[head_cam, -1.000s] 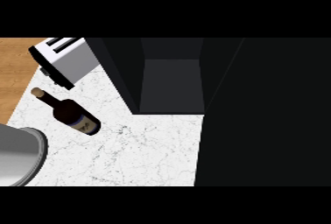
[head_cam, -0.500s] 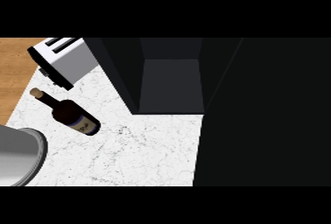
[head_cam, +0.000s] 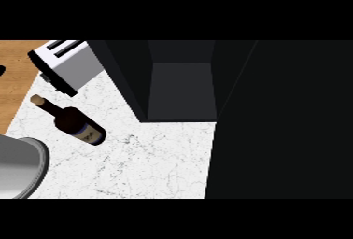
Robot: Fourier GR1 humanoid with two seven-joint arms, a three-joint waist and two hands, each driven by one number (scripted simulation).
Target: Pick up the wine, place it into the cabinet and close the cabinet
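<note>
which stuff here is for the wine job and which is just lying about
For the job:
- dark glass wine bottle with cork, on the counter
- open black cabinet

Just lying about:
- silver toaster
- grey metal bowl
- white marble counter

A white marble counter top with fine grey veins (head_cam: pixel 151 163) filled the lower middle of the head view. Beyond its left edge lay a strip of warm brown wooden surface (head_cam: pixel 17 74). A white and silver toaster with two top slots (head_cam: pixel 66 63) stood at the counter's upper left corner. A curved grey metal rim (head_cam: pixel 21 168) cut in at the lower left edge. The right side sat in deep shadow.
</note>
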